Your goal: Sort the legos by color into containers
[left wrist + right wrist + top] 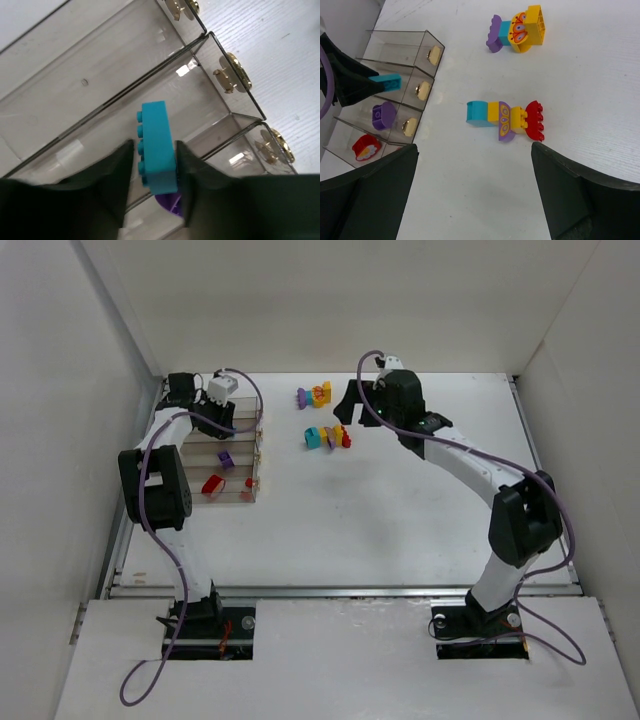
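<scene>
At the left of the white table (400, 520) stand the containers (236, 430), four long, narrow bins of clear, slightly smoky plastic joined side by side into one block, each with a small brass-coloured clasp (231, 75) on its end wall. The left gripper (152, 162) hangs over this block with its jaws narrow, both black fingers opening around a teal brick (156, 147), a small oblong piece with a line of studs along one side. The brick sits above the second bin from the far end. In the next bin nearer lies a purple brick (382, 115) with a rounded top, and in the nearest bin a red brick (366, 148) with a pale mark on it. To the right of the bins, out on the open table, lie two groups of loose legos. The far group (517, 31) is a purple, a teal and yellow-orange pieces touching, and the near row (505, 119) runs teal, yellow, purple, yellow, red. Above the table near these groups hangs the right gripper (475, 150), jaws wide apart and holding nothing.
</scene>
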